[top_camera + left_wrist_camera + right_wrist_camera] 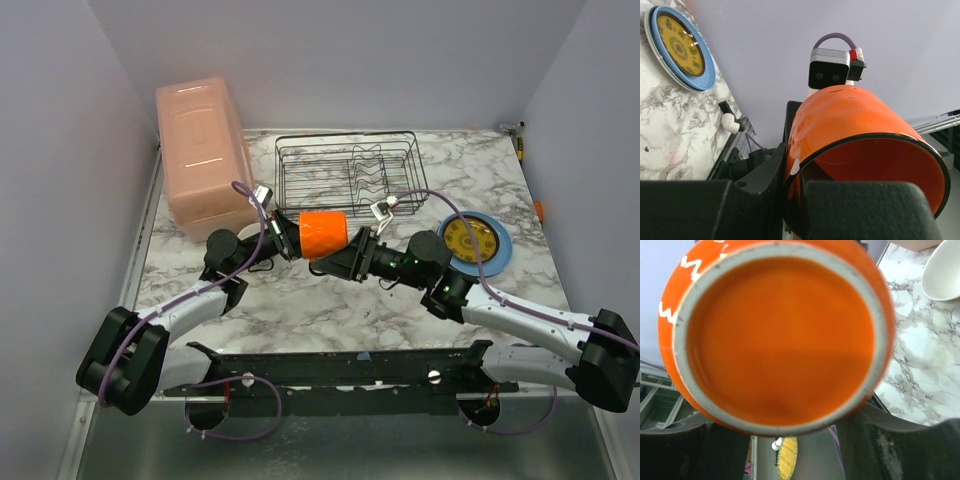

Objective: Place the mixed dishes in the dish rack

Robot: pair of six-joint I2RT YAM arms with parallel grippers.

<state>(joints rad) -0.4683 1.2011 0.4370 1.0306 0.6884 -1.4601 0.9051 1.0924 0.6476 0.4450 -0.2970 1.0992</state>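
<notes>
The orange mug (323, 234) hangs on its side in the air between my two grippers, in front of the black wire dish rack (350, 170). My left gripper (296, 238) is shut on the mug's rim (860, 145), one finger inside and one outside. My right gripper (348, 256) is open, its fingers (900, 445) spread on either side of the mug's base (780, 335). The yellow-brown plate (470, 238) lies on the light-blue plate (503, 250) at the right. The white bowl (942, 270) sits on the table behind my left arm.
A big pink lidded box (203, 150) stands at the back left beside the rack. White walls close in the table on the left, back and right. The two stacked plates also show in the left wrist view (680, 47).
</notes>
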